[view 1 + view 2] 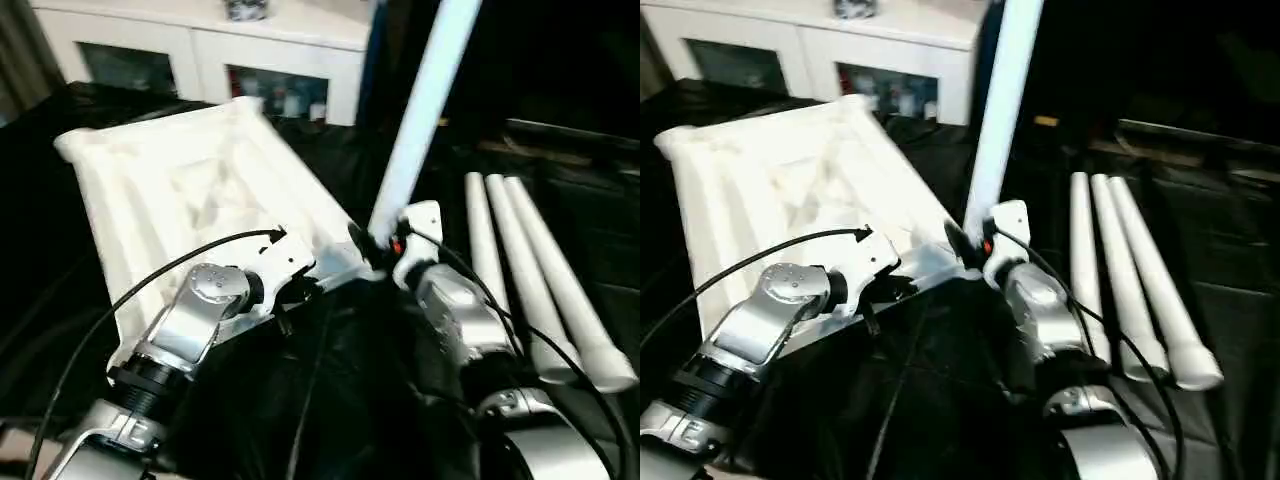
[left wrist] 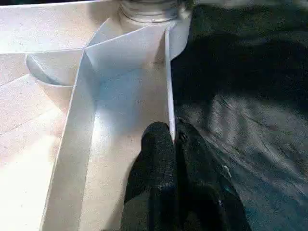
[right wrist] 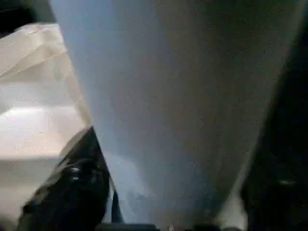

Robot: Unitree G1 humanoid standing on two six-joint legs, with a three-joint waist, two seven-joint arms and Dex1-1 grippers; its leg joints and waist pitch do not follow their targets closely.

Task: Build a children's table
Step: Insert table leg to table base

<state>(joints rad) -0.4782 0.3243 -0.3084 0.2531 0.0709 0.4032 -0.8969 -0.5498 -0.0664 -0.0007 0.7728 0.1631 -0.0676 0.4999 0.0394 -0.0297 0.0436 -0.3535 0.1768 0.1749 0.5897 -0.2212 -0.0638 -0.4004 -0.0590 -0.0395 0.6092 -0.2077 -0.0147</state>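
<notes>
We see the tabletop (image 1: 190, 190) lying upside down on the black cloth (image 1: 330, 400), filling the upper left and centre of the head views, its ribbed underside facing up. Our left gripper (image 2: 174, 144) is closed on the thin side wall of the tabletop near one corner, one black finger on each side of the wall; the round corner socket (image 2: 149, 9) sits just beyond it. One leg (image 1: 420, 110) stands nearly upright at that near right corner, rising to the top edge of the frame at centre right. Our right gripper (image 1: 378, 245) is at the foot of this leg, a black finger (image 3: 72, 187) beside the tube; we cannot tell whether it grips. Three more legs (image 1: 530, 290) lie side by side at the right. A white cabinet (image 1: 210, 50) stands behind.
</notes>
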